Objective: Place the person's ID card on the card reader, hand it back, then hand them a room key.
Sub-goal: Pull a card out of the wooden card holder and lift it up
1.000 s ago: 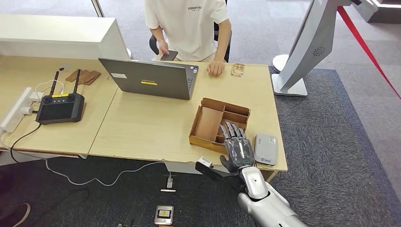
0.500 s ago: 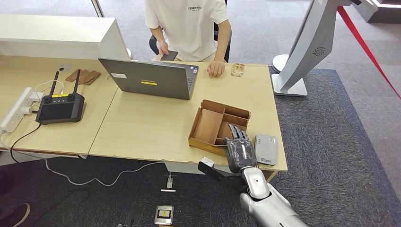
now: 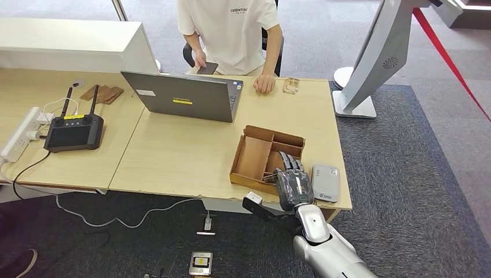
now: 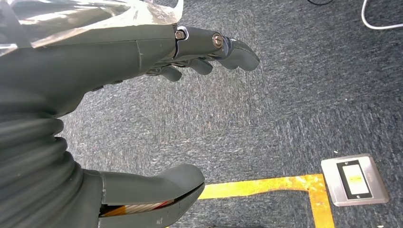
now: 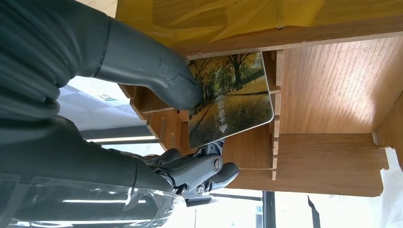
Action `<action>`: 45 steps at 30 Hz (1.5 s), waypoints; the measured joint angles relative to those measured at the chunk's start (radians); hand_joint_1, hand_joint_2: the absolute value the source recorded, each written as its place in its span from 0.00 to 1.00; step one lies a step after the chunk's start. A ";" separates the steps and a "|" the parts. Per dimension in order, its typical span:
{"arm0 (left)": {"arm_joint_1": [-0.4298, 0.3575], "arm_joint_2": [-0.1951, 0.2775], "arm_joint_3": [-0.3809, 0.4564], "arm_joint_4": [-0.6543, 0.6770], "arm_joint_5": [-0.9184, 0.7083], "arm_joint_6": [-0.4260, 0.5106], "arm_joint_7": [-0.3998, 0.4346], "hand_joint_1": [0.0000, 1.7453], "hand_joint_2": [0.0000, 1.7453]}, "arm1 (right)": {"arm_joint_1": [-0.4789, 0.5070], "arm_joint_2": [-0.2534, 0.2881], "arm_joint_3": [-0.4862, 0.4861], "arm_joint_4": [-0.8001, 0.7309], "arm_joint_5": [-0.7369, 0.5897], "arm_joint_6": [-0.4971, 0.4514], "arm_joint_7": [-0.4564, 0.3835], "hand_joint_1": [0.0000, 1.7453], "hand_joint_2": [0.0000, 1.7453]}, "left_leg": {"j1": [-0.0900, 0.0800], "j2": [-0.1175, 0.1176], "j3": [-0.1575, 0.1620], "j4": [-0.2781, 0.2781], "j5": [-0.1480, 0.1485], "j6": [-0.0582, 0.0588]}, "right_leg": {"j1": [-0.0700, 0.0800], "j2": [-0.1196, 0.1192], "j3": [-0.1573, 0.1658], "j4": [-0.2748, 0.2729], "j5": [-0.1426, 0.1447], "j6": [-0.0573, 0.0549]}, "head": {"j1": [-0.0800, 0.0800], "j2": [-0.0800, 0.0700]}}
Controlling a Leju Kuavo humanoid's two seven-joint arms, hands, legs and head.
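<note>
My right hand [image 3: 294, 184] reaches into the near end of the wooden compartment box [image 3: 272, 131] at the table's front right. Close up, the thumb [image 5: 142, 66] presses on a room key card [image 5: 230, 102] printed with autumn trees, with other fingers [image 5: 199, 171] beneath it, inside a slot of the box [image 5: 328, 90]. The grey card reader [image 3: 325, 182] lies just right of that hand. A person in a white shirt [image 3: 231, 29] sits across the table, holding a phone, with one hand [image 3: 264, 84] on the table. My left hand [image 4: 119, 52] hangs over the carpet, fingers apart and holding nothing.
A laptop [image 3: 182, 95] stands open in the middle of the table, with a remote controller [image 3: 74, 130] and power strip [image 3: 20, 133] at the left. A small clear holder [image 3: 291, 85] lies near the person. A white stand [image 3: 376, 58] rises at the right. A floor socket plate [image 4: 355, 179] sits by a yellow line.
My right hand has drawn back slightly toward the table's near edge, and the wooden box has shifted a little the same way.
</note>
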 joint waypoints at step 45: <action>-0.047 -0.017 -0.066 0.000 -0.044 -0.013 0.050 0.00 1.00 | -0.361 -0.006 -0.092 -0.163 -0.040 0.182 -0.001 1.00 1.00 | 0.000 0.000 -0.001 0.000 0.000 0.000 | 0.000 0.000 0.000 0.001 0.001 0.000 | 0.000 0.000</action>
